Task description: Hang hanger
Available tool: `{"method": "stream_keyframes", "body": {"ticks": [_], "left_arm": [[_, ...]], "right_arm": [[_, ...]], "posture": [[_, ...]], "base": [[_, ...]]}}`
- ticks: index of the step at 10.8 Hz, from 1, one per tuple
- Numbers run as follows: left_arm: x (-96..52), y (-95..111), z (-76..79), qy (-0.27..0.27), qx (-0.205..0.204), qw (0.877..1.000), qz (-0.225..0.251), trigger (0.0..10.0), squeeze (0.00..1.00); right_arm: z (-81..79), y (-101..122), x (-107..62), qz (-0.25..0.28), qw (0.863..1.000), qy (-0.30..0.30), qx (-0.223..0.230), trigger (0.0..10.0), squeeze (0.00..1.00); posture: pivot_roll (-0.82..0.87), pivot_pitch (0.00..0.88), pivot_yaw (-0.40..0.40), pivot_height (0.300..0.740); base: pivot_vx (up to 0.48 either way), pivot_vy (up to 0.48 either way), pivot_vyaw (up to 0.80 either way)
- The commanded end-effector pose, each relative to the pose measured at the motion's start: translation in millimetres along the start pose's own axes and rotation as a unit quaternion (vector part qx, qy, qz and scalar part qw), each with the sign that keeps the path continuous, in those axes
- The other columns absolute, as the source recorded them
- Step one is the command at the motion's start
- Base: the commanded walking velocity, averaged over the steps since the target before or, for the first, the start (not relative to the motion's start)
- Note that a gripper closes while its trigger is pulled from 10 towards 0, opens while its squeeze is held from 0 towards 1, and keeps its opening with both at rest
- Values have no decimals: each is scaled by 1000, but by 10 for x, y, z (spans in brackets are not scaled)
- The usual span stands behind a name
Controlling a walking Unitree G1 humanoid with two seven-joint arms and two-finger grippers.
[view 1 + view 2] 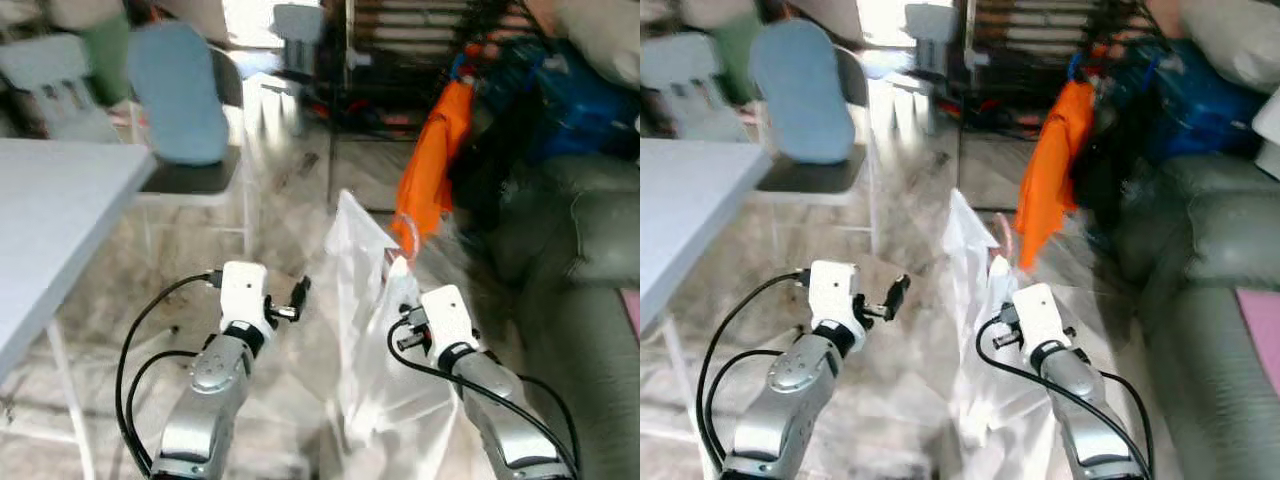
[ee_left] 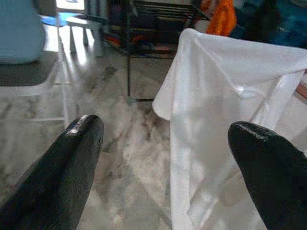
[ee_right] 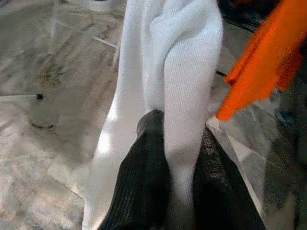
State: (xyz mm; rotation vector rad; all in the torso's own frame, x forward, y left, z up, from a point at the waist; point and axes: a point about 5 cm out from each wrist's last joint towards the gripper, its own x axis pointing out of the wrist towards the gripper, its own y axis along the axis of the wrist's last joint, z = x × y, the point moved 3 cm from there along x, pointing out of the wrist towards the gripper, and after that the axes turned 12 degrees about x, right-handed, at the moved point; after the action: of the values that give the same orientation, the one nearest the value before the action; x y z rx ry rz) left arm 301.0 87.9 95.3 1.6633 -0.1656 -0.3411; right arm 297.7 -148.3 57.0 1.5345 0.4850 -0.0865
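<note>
White cloth, a garment [image 1: 372,330] on its hanger [image 1: 402,232], hangs in front of me over the marbled floor [image 1: 290,210], beside an orange garment [image 1: 430,165]. My right gripper [image 3: 176,167] is clenched on a fold of it. My left gripper [image 2: 165,158] is spread wide and touches nothing.

Both silver arms reach forward, left end effector [image 2: 163,143] spread wide, right end effector [image 3: 180,158] pinched together.

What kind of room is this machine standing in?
Probably a lived-in home's living room: a grey-green upholstered sofa, a white folding table, and a black metal rack holding an orange garment.
</note>
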Motion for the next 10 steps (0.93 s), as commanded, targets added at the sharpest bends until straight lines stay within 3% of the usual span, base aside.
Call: {"method": "stream_keyframes", "body": {"ticks": [1,6,10], "left_arm": [[11,-10,34,-5,0,1000,-2,10000,0],[20,-13,43,-10,3,1000,-1,10000,0],[29,-19,-26,18,-18,1000,-3,10000,0]], "right_arm": [[-7,201,13,38,999,5,-12,10000,0],[-34,190,24,36,999,12,-14,10000,0],[-47,179,25,34,999,17,-11,10000,0]], "posture": [[-178,17,-6,740],[-178,13,-3,740],[-183,22,-4,740]], "base": [[0,-364,800],[0,-350,778],[0,0,0]]}}
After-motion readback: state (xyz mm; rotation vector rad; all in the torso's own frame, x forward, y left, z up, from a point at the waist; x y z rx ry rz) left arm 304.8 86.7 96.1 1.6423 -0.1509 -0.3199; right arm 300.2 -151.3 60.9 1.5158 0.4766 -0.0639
